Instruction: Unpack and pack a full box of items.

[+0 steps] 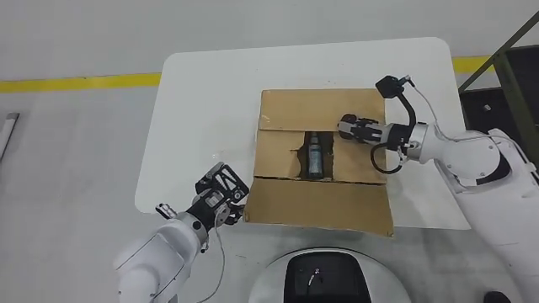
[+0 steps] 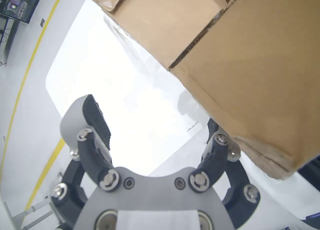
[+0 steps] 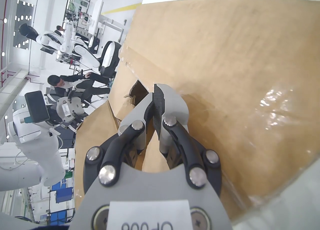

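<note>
- Right gripper [image 3: 153,106], jaws pressed almost together, sits at the edge of the far outer flap [image 1: 360,162]. I cannot tell whether cardboard is pinched between them. It looks placed to hold that flap down.
- Left gripper [image 2: 152,118] hangs with its jaws wide and holding nothing, just beside a near corner of the box [image 1: 320,206], probably ready to steady it.
- The near outer flap is folded open, and the inner ones nearly meet.
- Through the gap between them a dark bottle [image 1: 314,156] seems to lie inside. Other contents are hidden, and the box looks to be getting closed.
</note>
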